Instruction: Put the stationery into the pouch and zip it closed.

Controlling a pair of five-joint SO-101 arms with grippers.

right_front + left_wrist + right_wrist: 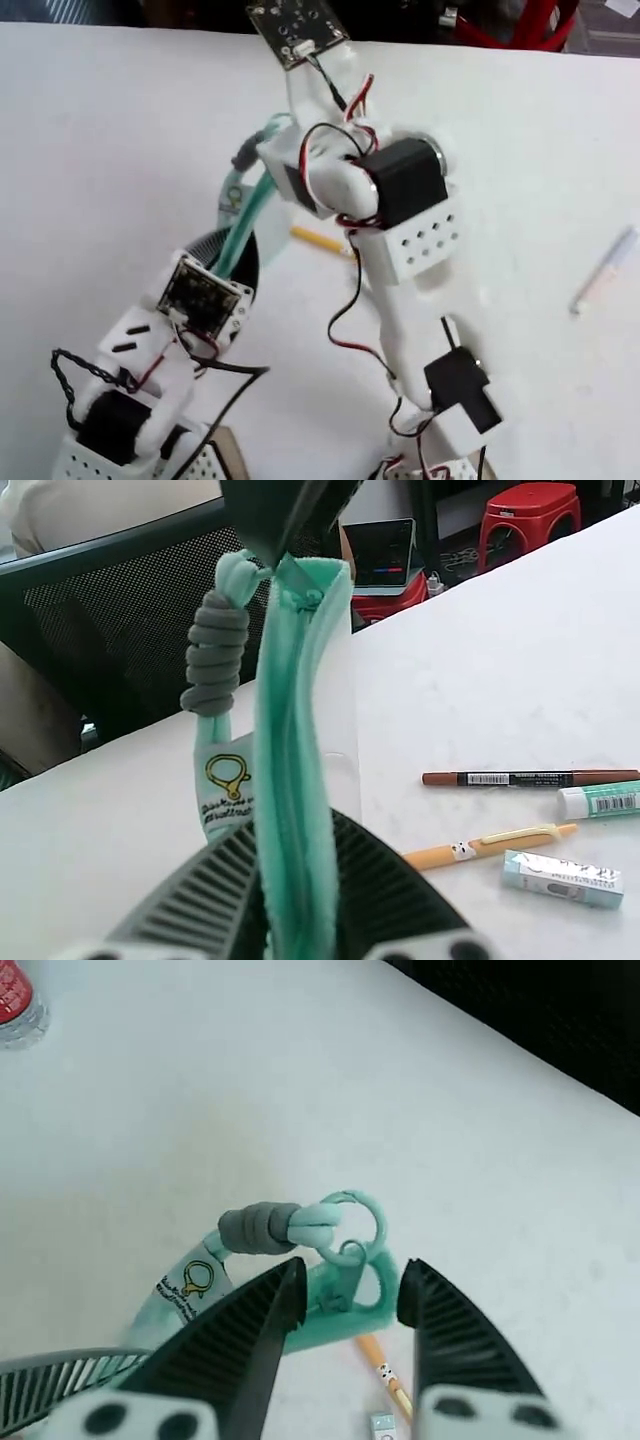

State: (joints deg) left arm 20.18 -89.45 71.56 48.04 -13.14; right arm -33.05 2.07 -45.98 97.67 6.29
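A mint green pouch [238, 228] is between both grippers above the white table. My left gripper [295, 832] is shut on its lower end, seen from above as the left gripper [228, 262]. My right gripper [350, 1275] is open around the other end by the zip pull [347, 1257] and ring, with a grey knotted cord [258, 1228] and tag dangling beside it. The zip looks closed along the pouch [295, 760]. On the table lie a brown marker [530, 777], a yellow pen [490, 844], a green-white tube [600, 800] and a small eraser box [562, 877].
A white and pink pen [605, 268] lies far right on the table. A water bottle [15, 1000] stands at one corner. Beyond the table edge are a black mesh chair [100, 630] and a red stool [522, 510]. The right arm [405, 200] spans the table's middle.
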